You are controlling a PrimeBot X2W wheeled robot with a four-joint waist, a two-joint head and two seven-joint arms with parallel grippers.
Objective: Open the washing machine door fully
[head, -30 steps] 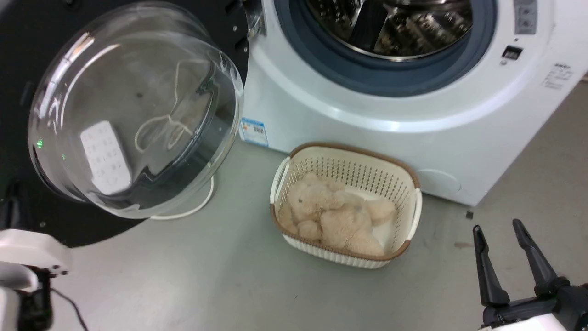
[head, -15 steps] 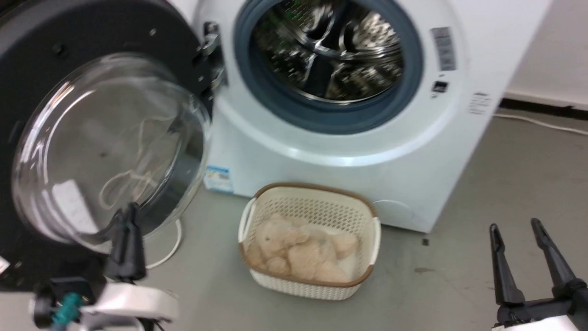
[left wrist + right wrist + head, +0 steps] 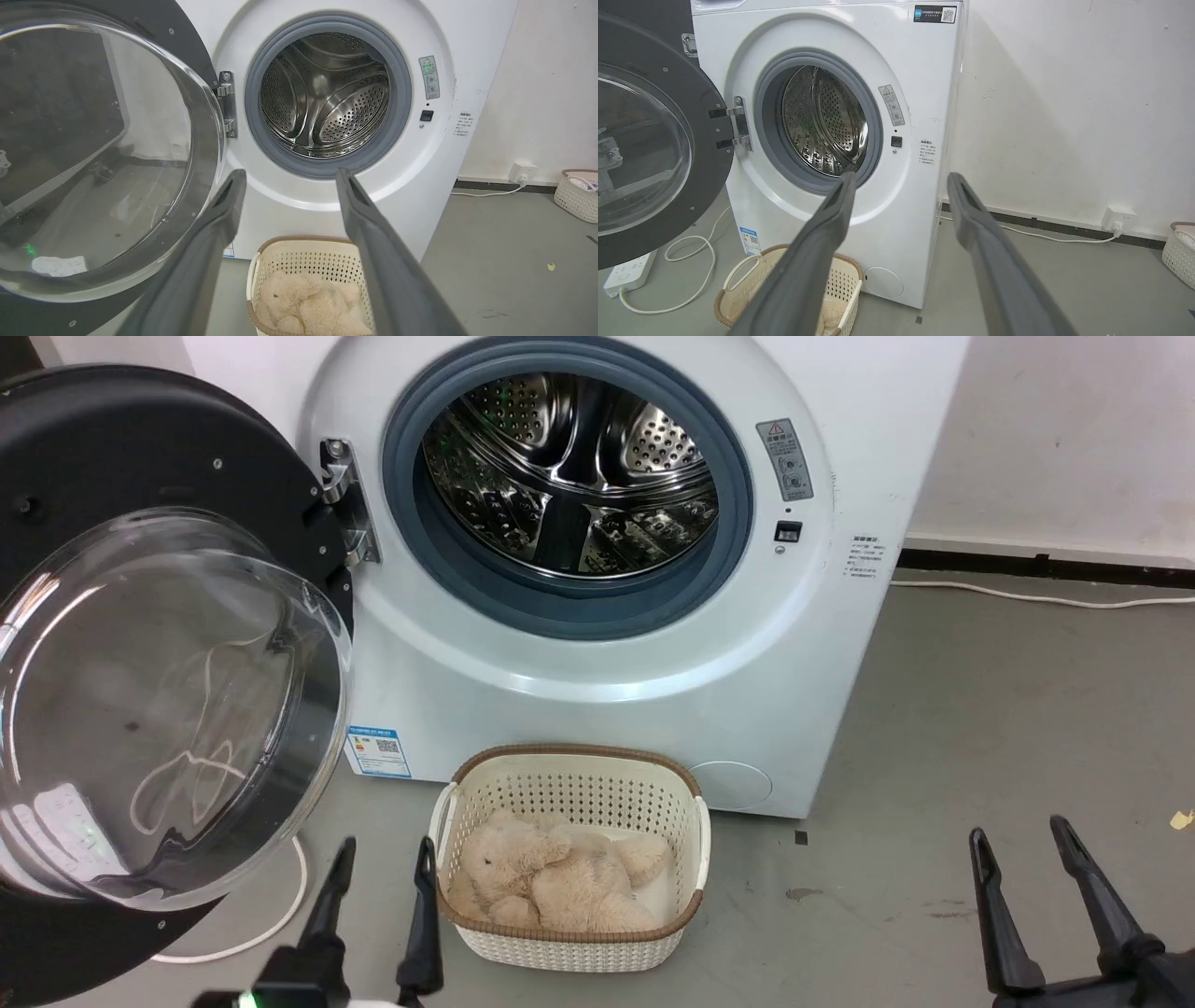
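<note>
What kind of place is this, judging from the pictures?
Probably a laundry or utility room: a white washing machine with its door swung open, a laundry basket in front of it, and a grey floor below a plain white wall.

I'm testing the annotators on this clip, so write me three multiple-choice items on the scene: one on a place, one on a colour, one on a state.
1. Where does the basket stand?
A. on the floor in front of the washing machine
B. on top of the machine
C. on a wall shelf

2. What colour is the wide rim of the washing machine door?
A. white
B. black
C. red

3. How is the left gripper?
A. shut on the door's rim
B. open, holding nothing
C. shut on the basket's handle

Answers:
1 A, the head view shows it on the grey floor before the machine's white front.
2 B, the rim shows black in all three views.
3 B, its two fingers stand apart with nothing between them.
</note>
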